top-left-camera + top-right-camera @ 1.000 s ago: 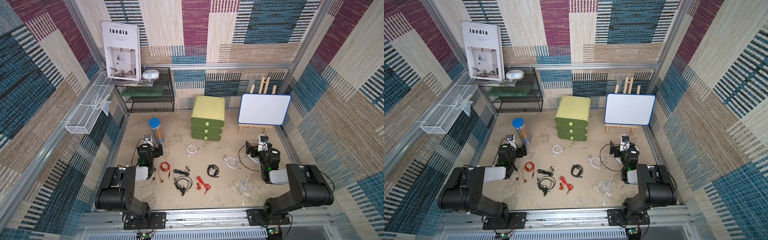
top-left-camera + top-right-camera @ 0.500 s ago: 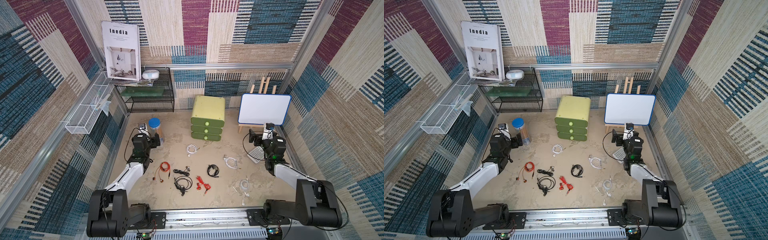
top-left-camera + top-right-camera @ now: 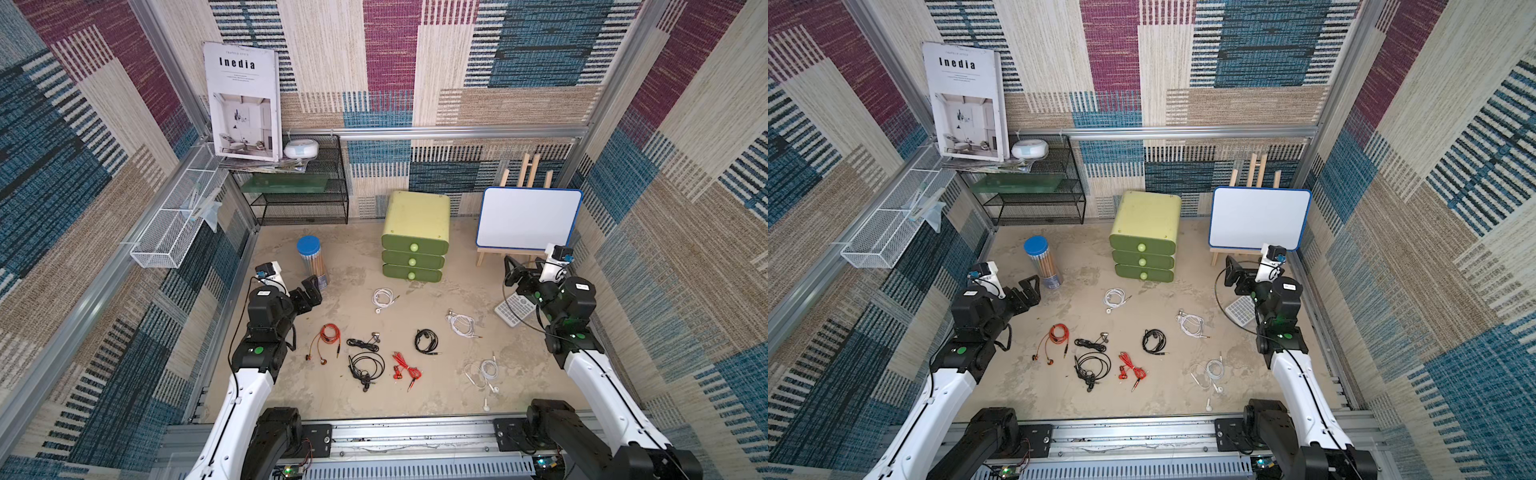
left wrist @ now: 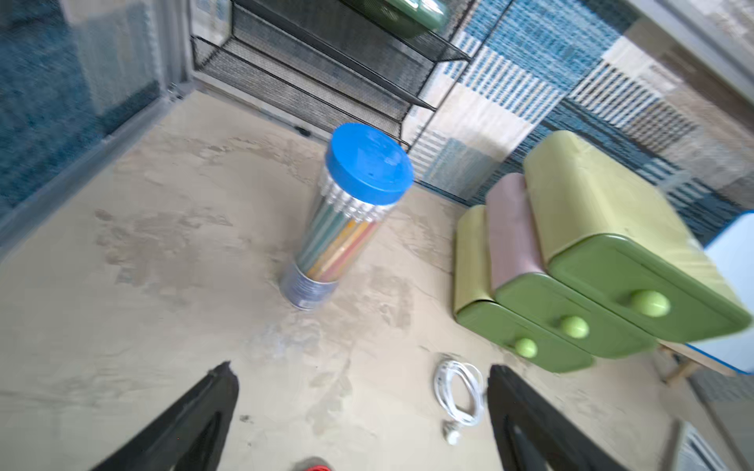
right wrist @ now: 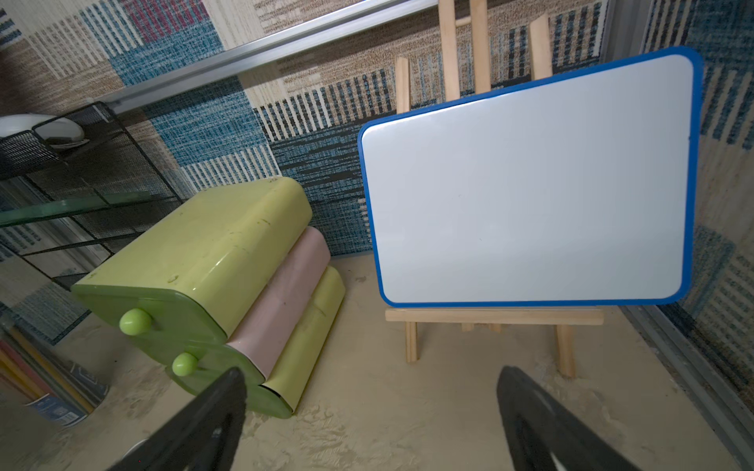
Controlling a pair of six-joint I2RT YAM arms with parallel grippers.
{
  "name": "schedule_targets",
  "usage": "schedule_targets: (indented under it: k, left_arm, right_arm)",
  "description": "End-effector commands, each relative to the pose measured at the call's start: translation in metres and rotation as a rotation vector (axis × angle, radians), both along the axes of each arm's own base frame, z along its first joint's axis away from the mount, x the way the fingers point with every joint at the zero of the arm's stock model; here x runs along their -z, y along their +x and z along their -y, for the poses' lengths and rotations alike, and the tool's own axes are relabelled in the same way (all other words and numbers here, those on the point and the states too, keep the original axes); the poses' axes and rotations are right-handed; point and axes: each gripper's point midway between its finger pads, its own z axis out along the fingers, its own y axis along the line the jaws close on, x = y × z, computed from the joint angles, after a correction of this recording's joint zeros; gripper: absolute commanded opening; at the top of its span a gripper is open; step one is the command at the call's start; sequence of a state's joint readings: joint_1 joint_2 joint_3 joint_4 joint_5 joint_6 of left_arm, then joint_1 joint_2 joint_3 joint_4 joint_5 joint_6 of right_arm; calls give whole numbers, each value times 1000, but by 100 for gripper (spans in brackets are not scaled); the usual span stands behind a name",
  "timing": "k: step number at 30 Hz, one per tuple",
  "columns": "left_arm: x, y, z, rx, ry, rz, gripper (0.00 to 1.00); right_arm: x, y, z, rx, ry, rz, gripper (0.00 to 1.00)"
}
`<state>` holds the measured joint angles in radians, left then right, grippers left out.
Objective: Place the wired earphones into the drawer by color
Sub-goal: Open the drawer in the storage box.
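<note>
A: How many wired earphones [image 3: 426,340]?
B: Eight, loose on the tabletop [image 3: 440,399] before the drawer unit [image 3: 415,220]: two red sets [image 3: 405,368], three black sets [image 3: 365,365], three white sets [image 3: 383,297].
A: Drawers?
B: Three, all closed.
A: Grippers?
B: Left gripper [image 3: 312,291] and right gripper [image 3: 512,271] both gape wide, holding nothing. Sandy-beige surface, woven patchwork walls.

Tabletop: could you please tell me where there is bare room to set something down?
Bare patches lie between the pencil tube and the drawer unit, and between the drawer unit and the whiteboard. The middle is crowded with wired earphones.
</note>
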<state>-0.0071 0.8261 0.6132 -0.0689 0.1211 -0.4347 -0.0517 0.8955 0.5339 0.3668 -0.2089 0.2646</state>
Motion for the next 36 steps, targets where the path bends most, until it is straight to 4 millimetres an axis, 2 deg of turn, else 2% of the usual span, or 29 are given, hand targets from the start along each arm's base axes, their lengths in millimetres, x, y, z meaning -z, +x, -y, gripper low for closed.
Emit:
schedule_targets:
  k: [1,8,15,20,24,27,36]
  left_arm:
    - [-3,-2,34,155,-134,-32,99]
    - [-8,-1,87,349,-164,-67,99]
    - [-14,4,136,427,-111,-84,99]
    - [-13,20,177,461,-72,-118,99]
    - [-11,35,202,450,-38,-132,99]
    - [-11,48,216,450,-45,-133,95]
    - [2,85,248,444,-52,-153,98]
  right_arm:
    - [0,-11,-19,-109,48,-20,99]
    - [-8,-23,-45,-266,83,-12,99]
    - [2,-23,-58,-334,101,-70,99]
    - [1,-24,-64,-364,97,-74,100]
    - [9,-26,-64,-359,93,-109,97]
    - [14,-27,-63,-350,88,-120,96]
    - [15,-30,-58,-318,81,-104,96]
